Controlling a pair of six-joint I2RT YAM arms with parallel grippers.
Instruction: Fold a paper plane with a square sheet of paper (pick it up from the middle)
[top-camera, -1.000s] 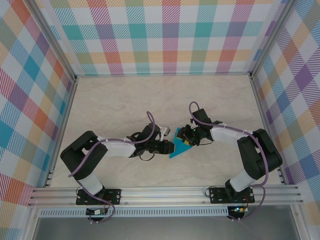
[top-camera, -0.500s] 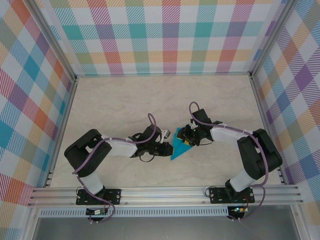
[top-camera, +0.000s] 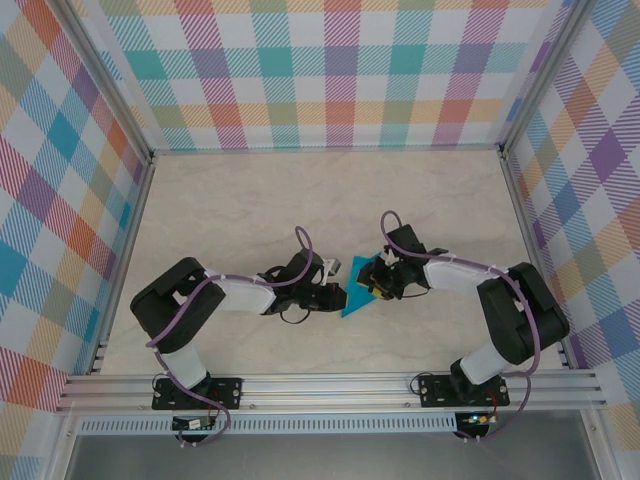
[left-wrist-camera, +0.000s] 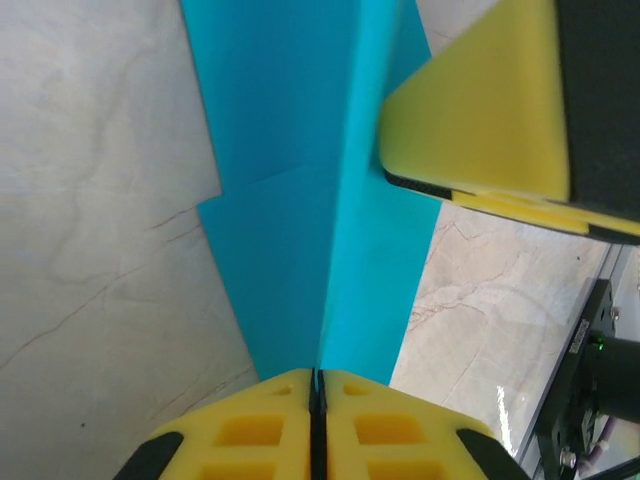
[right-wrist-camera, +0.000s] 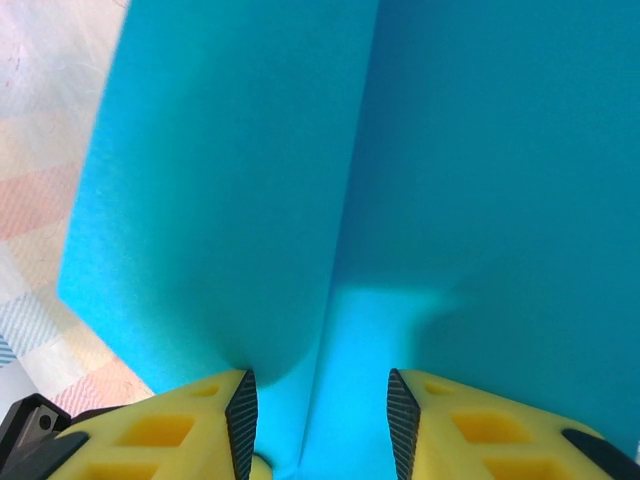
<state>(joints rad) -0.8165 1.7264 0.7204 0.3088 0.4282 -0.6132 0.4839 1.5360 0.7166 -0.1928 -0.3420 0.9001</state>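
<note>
Since a second ago, the left jaws have been brought shut, and the right arm (top-camera: 455, 272) has been shifted a little toward the near edge of the tabletop (top-camera: 230, 200).

From the top camera, the sheet of paper (top-camera: 356, 302), folded into a teal triangle, is seen near the middle of the tabletop, slightly toward the near edge and right of centre. It is reached by the left arm (top-camera: 240, 292) from the left side and by the right arm from the right side, with both sets of jaws met at the paper.

From the left wrist camera, the left jaws are seen pressed fully together, their yellow fingers (left-wrist-camera: 250, 440) clamped on the narrow end of the sheet of paper (left-wrist-camera: 280, 200). A raised crease is seen running away from the grip along the sheet. One yellow finger (left-wrist-camera: 480, 100) of the right jaws is set against the sheet's far right edge, and the pale marbled tabletop (left-wrist-camera: 100, 200) is seen on both sides.

From the right wrist camera, the right jaws are seen partly open, their yellow fingers (right-wrist-camera: 160, 430) standing apart with the fold of the sheet of paper (right-wrist-camera: 230, 180) between them. Whether the pads are touching the paper cannot be told.
</note>
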